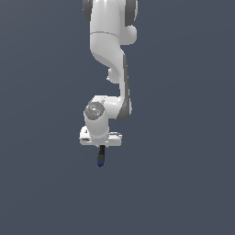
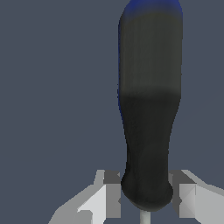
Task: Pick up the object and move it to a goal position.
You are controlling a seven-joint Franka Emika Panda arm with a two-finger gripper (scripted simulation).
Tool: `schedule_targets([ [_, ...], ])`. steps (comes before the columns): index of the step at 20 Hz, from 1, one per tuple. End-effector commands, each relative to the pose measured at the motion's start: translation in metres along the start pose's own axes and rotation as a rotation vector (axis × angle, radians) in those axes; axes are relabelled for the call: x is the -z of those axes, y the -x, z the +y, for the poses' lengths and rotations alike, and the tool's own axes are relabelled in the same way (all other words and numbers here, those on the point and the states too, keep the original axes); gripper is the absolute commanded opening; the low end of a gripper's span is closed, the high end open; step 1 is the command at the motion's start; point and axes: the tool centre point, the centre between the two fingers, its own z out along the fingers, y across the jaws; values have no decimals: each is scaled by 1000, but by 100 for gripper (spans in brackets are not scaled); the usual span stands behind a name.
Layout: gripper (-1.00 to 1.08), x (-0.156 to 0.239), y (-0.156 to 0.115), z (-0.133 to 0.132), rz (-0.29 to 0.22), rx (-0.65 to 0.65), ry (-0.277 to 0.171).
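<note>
My arm point(image 1: 110, 55) drops from the top of the exterior view, wrist bent, w/ my pincer point(image 1: 101, 148) pointing down. It's pinching the screwdriver point(image 1: 100, 158), which hangs straight below the pincer: black handle just under the fingertips, blue end lowest, approx. vertical. Nothing touches the tool besides my fingers; it's in mid-air against a plain dark grey-blue backdrop point(image 1: 183, 137).

Wrist view: the screwdriver point(image 2: 148, 109) fills the frame lengthwise, black handle running away from my pincer point(image 2: 145, 194), blue cap at the far end. The handle's near end sits right between my two fingertips point(image 2: 111, 192), one on each side, both touching or v. close to it. The thin grey shaft shows as a short pale sliver at the frame edge, between the fingers, going back into the pincer. Can't tell if the grip is on the shaft or the handle base.
</note>
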Motion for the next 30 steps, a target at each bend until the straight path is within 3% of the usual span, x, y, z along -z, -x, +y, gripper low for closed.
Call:
schedule_targets([
  [1,-100,2,0,-2,1,0,0],
  [11,-100,46,2,-42,1,0,0],
  [30,-100,218,8,-201,1,0,1],
])
